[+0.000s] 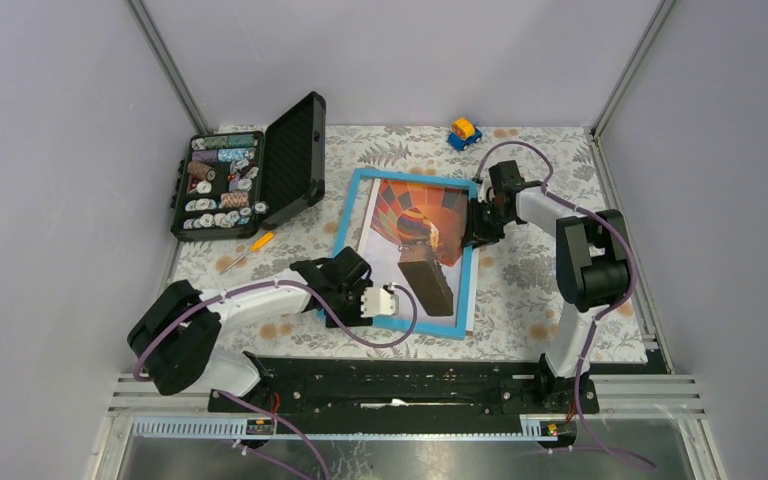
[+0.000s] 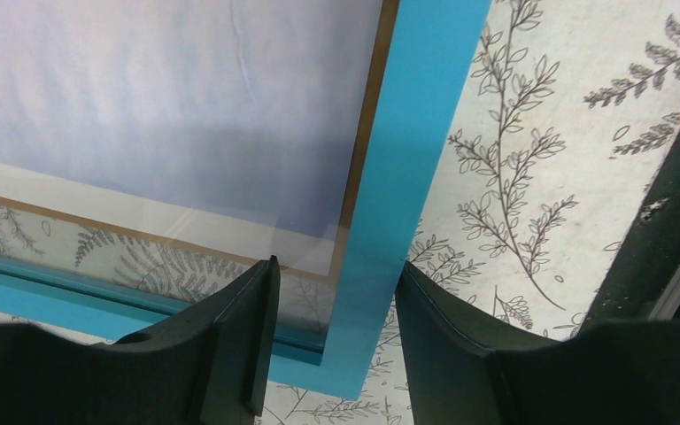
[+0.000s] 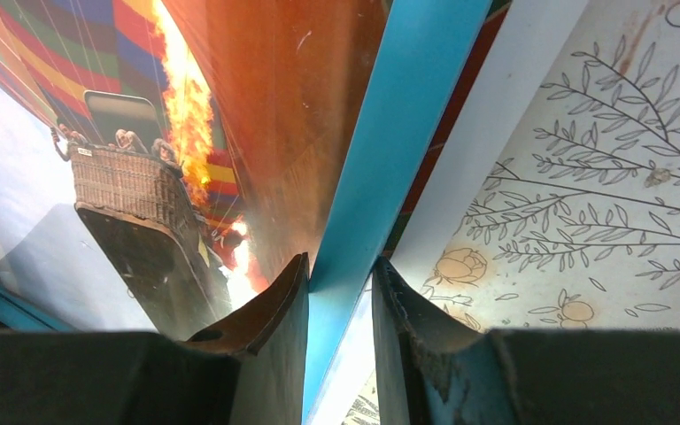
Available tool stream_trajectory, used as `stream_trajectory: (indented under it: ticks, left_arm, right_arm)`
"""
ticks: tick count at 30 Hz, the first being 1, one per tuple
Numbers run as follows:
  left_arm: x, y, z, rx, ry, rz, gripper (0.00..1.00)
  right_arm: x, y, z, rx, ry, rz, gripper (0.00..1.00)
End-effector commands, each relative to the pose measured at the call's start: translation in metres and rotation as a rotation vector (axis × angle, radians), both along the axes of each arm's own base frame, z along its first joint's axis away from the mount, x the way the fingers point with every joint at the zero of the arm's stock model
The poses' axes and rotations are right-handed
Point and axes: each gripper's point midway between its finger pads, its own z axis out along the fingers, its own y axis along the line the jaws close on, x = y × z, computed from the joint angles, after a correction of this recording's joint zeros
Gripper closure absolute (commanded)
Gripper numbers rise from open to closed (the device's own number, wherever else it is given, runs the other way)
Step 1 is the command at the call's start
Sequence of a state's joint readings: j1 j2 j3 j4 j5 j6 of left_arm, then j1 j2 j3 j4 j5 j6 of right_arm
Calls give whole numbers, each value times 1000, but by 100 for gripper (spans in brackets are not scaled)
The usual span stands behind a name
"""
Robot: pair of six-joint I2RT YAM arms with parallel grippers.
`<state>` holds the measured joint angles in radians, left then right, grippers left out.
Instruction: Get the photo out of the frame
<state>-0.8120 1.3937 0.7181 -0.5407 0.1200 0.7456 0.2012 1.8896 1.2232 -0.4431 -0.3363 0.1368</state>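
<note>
Your frame (image 1: 346, 232) lies flat mid-table on the floral cloth (image 1: 540, 290), the photo (image 1: 422, 215) of the balloon showing inside its turquoise border. Your right gripper (image 3: 340, 301) sits at the frame's 3 o'clock edge, jaws narrow and pinched on the blue rail, which runs up between the fingers (image 3: 270, 328). Your left gripper (image 2: 336, 328) is at the lower-left corner, jaws wide, straddling the border without clearly touching it. The poker-chip case (image 1: 250, 170) stands open at 10 o'clock, a screwdriver (image 1: 248, 250) beside it, a toy car (image 1: 463, 132) at 12
</note>
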Motion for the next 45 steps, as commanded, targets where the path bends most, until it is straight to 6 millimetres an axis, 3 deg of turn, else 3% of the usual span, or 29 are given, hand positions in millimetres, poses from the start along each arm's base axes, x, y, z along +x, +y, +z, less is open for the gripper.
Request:
stream_trajectory:
  ticks: [1, 11, 15, 19, 24, 28, 32, 35, 41, 45]
  left_arm:
    - [29, -6, 22, -39, -111, 5, 41]
    - [42, 2, 24, -38, -126, 47, 20]
    - [43, 6, 22, -32, -123, 55, 19]
    - [41, 9, 19, -27, -111, 59, 22]
    - [38, 4, 22, -63, -90, 71, 23]
    - [35, -2, 20, -90, -66, 82, 24]
    - [34, -2, 14, -88, -55, 86, 25]
    - [33, -10, 27, -140, -48, 92, 23]
    - [25, -52, 91, -329, 64, 106, 14]
    - [40, -67, 100, -374, 35, 123, 13]
  right_arm:
    - [-5, 33, 21, 107, 9, 83, 100]
    - [-5, 46, 3, 122, 50, 90, 100]
    - [-3, 50, 0, 139, 57, 104, 100]
    - [-2, 57, 13, 181, 44, 150, 69]
    - [1, 50, 52, 215, -32, 201, 47]
    - [2, 28, 72, 294, -69, 170, 43]
    - [9, -2, 67, 347, -72, 101, 45]
    - [10, -10, 60, 392, -63, 79, 45]
    - [23, -26, 41, 396, -69, 36, 47]
    - [38, -26, 24, 408, -58, 30, 51]
